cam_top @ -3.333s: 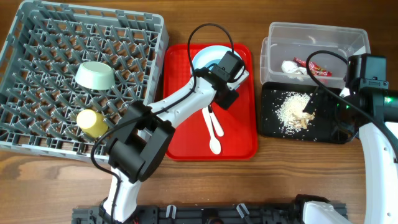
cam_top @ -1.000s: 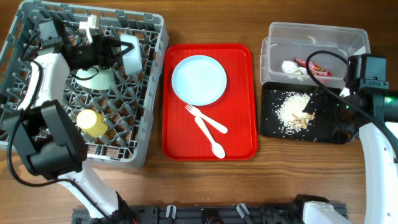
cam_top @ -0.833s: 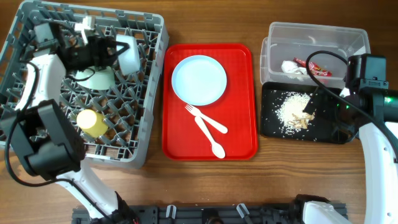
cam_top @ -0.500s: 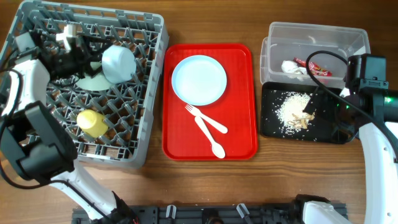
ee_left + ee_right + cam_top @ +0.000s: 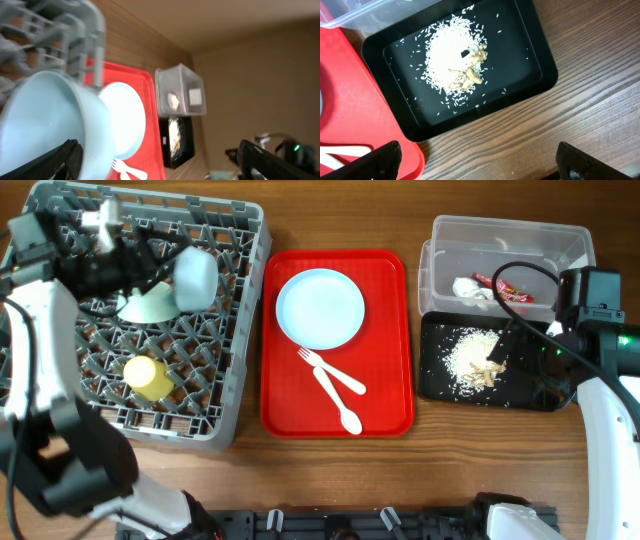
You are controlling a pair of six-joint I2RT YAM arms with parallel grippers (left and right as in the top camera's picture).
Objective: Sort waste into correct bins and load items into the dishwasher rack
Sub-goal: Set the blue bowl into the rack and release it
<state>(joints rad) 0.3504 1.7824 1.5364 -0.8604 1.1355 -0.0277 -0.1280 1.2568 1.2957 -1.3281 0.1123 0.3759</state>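
A: Looking for the bowl [image 5: 195, 278]. Sitting where?

B: Lying on its side among the pegs of the rack [image 5: 235, 330], toward the far edge, just beside a pale green dish [image 5: 143, 304]. Showing a smooth, pale blue outside from overhead. Turning its hollow toward the left wrist camera, filling that view's lower left.

A: Being pinched by the left gripper [image 5: 157, 150]?

B: Not being pinched. Standing with fingers [image 5: 65, 157] spread wide, close to the rim.

A: And the right gripper [image 5: 477, 152], doing what?

B: Hanging by the black tray [image 5: 540, 65], fingers spread apart, holding nothing.

A: Asking about everything else, too.

B: Lying lower in the rack, a yellow cup [image 5: 146, 376]. Resting on the red tray [image 5: 385, 380], a round pale blue plate [image 5: 320, 307], with a white fork [image 5: 332, 371] and spoon [image 5: 340, 408] lying together just below it. Sitting in the clear tub [image 5: 510, 235], a shiny red wrapper [image 5: 512, 289] and a crumpled white tissue [image 5: 470, 288]. Heaping in the black tray, pale crumbly scraps [image 5: 472, 358].
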